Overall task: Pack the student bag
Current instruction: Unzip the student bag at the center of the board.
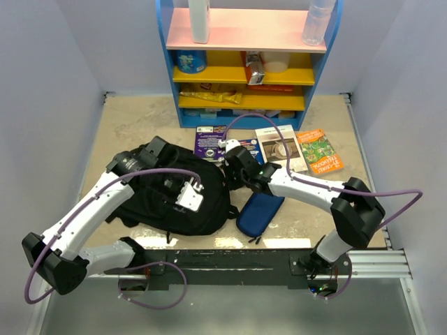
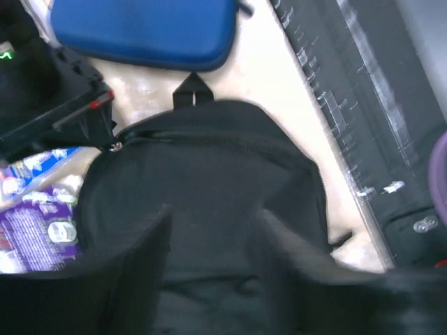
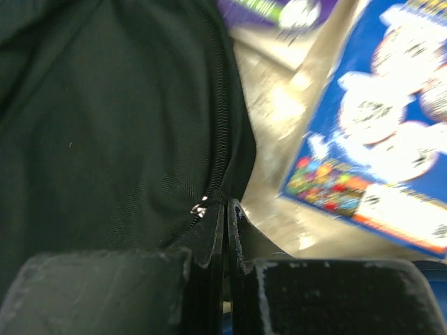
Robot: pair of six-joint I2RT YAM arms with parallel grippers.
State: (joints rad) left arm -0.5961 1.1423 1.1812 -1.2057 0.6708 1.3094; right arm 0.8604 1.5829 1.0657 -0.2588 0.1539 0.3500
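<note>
**A:** Overhead view: which edges bound the working area, and where is there free room?

**B:** Pale walls close the bench (image 1: 133, 115) on the left and right. A blue shelf unit (image 1: 248, 70) stands at the top and a black rail (image 1: 230, 259) runs along the bottom. Bare bench shows at upper left, between the student bag (image 1: 164, 202) and the shelf unit. More shows at right, below the orange book (image 1: 320, 150).

**A:** How does the student bag look?

**B:** It is soft black fabric lying flat at left centre, with its right edge just beside a dark-blue pencil case (image 1: 260, 213). In the left wrist view a zip line curves across its upper part, and a small black loop points toward the pencil case.

**A:** And the jaws?

**B:** The left arm (image 1: 91, 209) holds its jaws over the bag, partly apart. Its blurred fingers (image 2: 126, 279) fill the bottom of that view, with bag fabric showing between them. The right arm (image 1: 314, 192) has its jaws pressed together, tips at the silver zip slider (image 3: 199, 207). Whether they pinch its pull cannot be told.

**A:** Is any writing legible?

**B:** None. A purple book (image 1: 209, 143), a blue book (image 1: 249, 148), a grey book (image 1: 279, 145) and the orange one lie in a row below the shelf unit, their print too small to read. In the right wrist view the blue cover shows white cartoon figures and a colourful strip, but the lettering is blurred.
</note>
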